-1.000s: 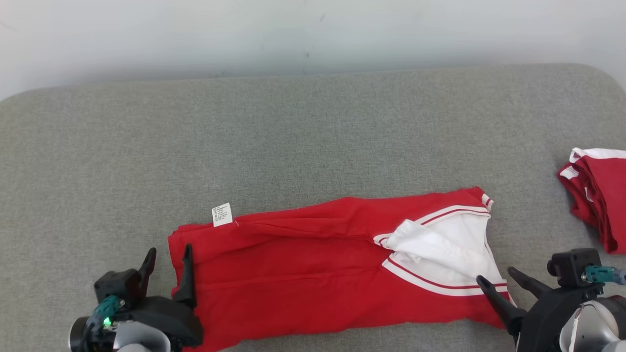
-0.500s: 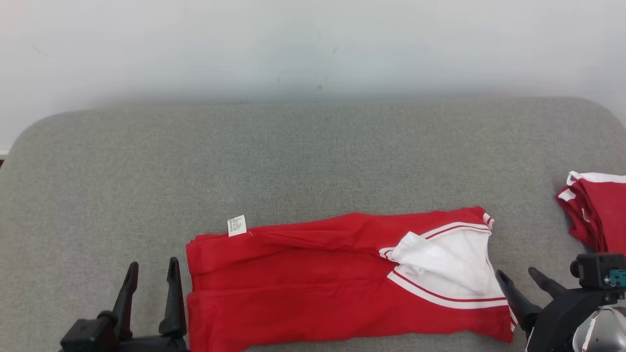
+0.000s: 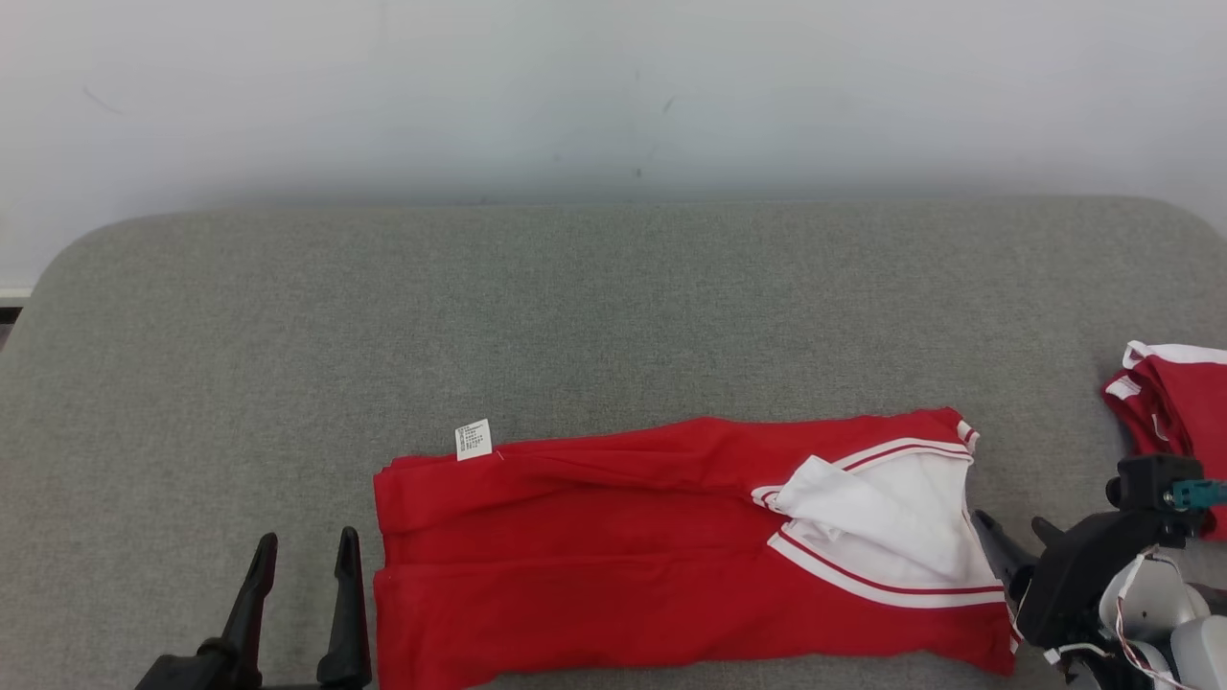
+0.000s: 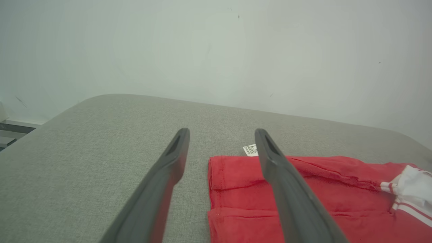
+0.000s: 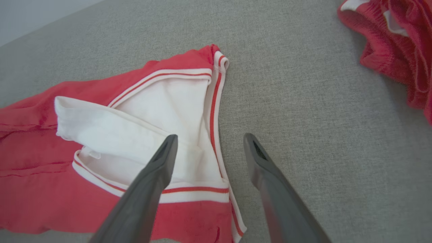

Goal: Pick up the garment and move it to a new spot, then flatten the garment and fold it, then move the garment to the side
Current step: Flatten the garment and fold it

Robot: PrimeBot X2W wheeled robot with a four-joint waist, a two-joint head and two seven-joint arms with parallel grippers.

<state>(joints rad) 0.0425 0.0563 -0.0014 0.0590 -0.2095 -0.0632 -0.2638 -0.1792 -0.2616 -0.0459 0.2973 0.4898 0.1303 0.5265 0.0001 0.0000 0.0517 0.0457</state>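
Note:
The garment (image 3: pixel 613 556) is red with white trim, folded into a long strip on the grey surface near the front edge; its white collar end (image 5: pixel 158 135) lies at the right and a small white label (image 3: pixel 473 439) at its far left corner. My left gripper (image 3: pixel 305 551) stands open just left of the garment's left edge (image 4: pixel 216 182), holding nothing. At the right end, my right gripper (image 3: pixel 1014 525) is open too, its fingers straddling the collar's edge from above (image 5: pixel 209 140).
A second red and white garment (image 3: pixel 1174 407) lies bunched at the far right, also in the right wrist view (image 5: pixel 395 47). The grey padded surface (image 3: pixel 613 307) ends at a pale wall behind, with rounded corners left and right.
The camera has tilted, shifting the whole picture down. The left gripper has risen and moved off the garment's left end, while the right has barely moved; both have their jaws wide open.

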